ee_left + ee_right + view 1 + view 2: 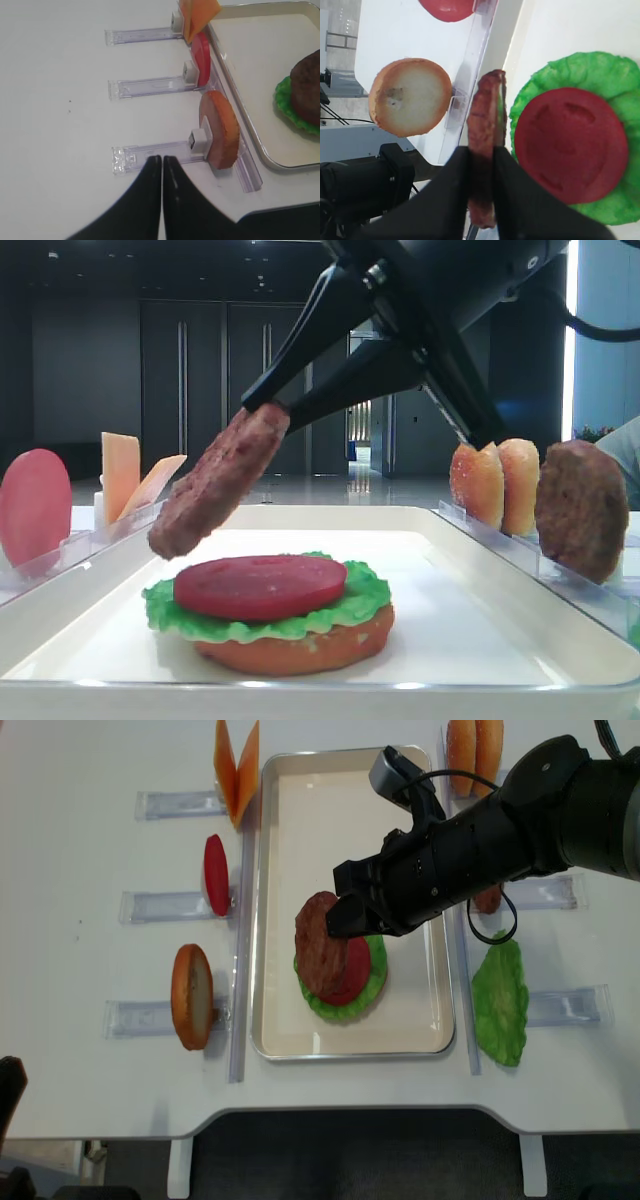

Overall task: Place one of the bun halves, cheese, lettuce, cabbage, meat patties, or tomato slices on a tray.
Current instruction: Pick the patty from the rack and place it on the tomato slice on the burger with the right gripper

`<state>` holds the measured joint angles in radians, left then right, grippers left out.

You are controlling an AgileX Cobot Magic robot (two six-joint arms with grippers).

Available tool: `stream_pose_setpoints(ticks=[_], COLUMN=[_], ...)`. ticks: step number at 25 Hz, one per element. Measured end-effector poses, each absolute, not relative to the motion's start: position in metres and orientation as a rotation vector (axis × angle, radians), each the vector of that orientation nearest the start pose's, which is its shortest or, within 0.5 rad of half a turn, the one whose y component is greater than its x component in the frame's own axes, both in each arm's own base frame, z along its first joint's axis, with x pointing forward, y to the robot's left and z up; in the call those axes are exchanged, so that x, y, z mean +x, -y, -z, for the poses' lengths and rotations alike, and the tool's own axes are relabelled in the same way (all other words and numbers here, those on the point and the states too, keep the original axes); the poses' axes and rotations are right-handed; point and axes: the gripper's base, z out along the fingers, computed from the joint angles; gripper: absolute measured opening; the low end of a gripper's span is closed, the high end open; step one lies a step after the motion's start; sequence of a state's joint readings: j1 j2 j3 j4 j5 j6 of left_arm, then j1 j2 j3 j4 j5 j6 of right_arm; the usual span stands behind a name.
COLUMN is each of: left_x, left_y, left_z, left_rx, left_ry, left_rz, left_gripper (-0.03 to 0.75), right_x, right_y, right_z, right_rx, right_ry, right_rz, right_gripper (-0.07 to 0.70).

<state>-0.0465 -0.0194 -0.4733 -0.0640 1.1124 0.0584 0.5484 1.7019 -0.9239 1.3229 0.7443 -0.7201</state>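
Over the white tray [275, 900], our right gripper [262, 412] holds a meat patty [217, 483] pinched edge-on between its clenched fingers [445, 200], tilted and hanging just above and to the left of the stack: a bun half [300, 648], lettuce [200, 615] and a tomato slice [260, 585] already lie in the tray. Our left gripper [162, 160] waits outside it, jaws pressed together on nothing, near a bun half in a clear rack [150, 152]. To land this well, we judge the patty must be carried rightward until centred over the tomato, levelled out flat, and lowered close before the fingers let go; dropped from this tilt, it could slide off the smooth slice or drag the lettuce askew.
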Motion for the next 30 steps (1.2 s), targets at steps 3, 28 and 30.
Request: stream_pose_setpoints(ticks=[3,28,30], left_x=[-0.007,-0.007,-0.007], left_y=[0.005,0.005,0.005], left_z=[-0.266,-0.266,-0.266], left_rx=[0.115,0.115,0.115], left_ry=[-2.099,-2.099,-2.099], left_rz=[0.07,0.07,0.07], left_gripper=[0.0,0.0,0.0], right_x=[0.246,0.251,0.251], right_y=[-0.22,-0.216,-0.216], right_z=[-0.2,-0.187,-0.187], right_rx=[-0.378,-0.371,-0.356], right_ry=[-2.63,-2.683,-2.691], right_rz=[-1.302,-1.275,-1.274], right_gripper=[0.111,0.111,0.111])
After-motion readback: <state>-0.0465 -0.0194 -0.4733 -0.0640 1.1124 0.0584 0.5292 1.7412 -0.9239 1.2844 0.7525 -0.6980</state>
